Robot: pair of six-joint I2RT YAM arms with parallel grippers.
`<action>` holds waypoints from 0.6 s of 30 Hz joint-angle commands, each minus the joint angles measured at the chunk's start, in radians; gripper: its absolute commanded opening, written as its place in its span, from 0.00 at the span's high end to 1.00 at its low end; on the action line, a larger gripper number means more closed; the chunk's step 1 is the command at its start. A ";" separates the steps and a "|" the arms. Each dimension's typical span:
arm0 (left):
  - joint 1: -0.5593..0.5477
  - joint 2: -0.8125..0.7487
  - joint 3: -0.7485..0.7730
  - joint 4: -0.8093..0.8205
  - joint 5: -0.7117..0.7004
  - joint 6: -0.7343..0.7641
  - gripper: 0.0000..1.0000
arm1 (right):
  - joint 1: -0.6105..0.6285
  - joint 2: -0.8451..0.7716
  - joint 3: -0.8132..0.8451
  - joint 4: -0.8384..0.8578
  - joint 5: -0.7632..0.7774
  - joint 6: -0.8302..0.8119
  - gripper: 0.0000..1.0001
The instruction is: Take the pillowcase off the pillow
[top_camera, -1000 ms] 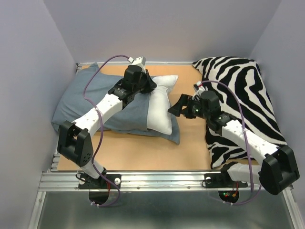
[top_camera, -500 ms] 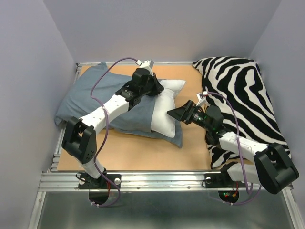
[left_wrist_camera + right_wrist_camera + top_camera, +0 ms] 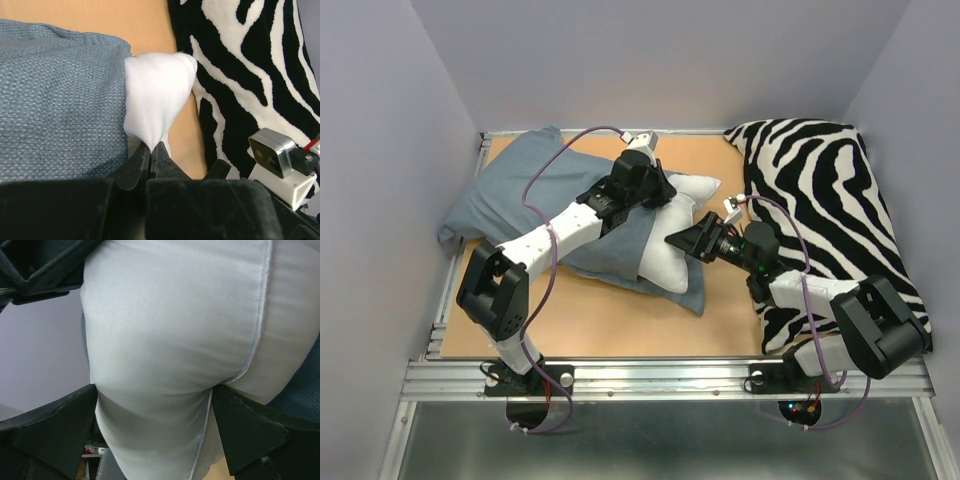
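Left fingers (image 3: 139,162): clamped on pillow (image 3: 156,95) corner.
Right fingers (image 3: 55,430): wide apart, straddling pillow.
Risk: pillowcase (image 3: 55,100) drags along; thin pinch slips.

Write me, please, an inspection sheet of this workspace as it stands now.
Surface: tan wooden table, with a metal rail along the near edge.
Job's things: pillow has its white right end poking out; pillowcase, plain blue, covers the rest.
Clutter: zebra-striped cushion on the right, partly under the right arm.
Claws: left claw shut, pinching the pillow's white fabric; right claw open, the pillow's end between its jaws.
Cables: purple cables loop loosely above both arms.
Surroundings: plain pale walls on three sides.
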 commanded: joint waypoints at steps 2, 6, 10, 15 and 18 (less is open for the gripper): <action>-0.089 -0.016 0.023 0.080 0.061 -0.040 1.00 | -0.001 0.015 0.077 -0.044 0.081 -0.083 0.00; -0.113 -0.031 0.016 0.083 0.049 -0.053 1.00 | 0.000 0.033 0.153 -0.184 0.126 -0.145 0.18; -0.121 -0.045 0.019 0.082 0.049 -0.057 1.00 | 0.000 0.029 0.214 -0.332 0.179 -0.191 0.67; -0.118 -0.079 0.082 -0.019 -0.041 0.033 0.80 | 0.002 -0.055 0.294 -0.595 0.279 -0.301 0.99; -0.103 -0.117 0.144 -0.099 -0.131 0.084 0.54 | 0.000 -0.100 0.314 -0.669 0.339 -0.352 0.99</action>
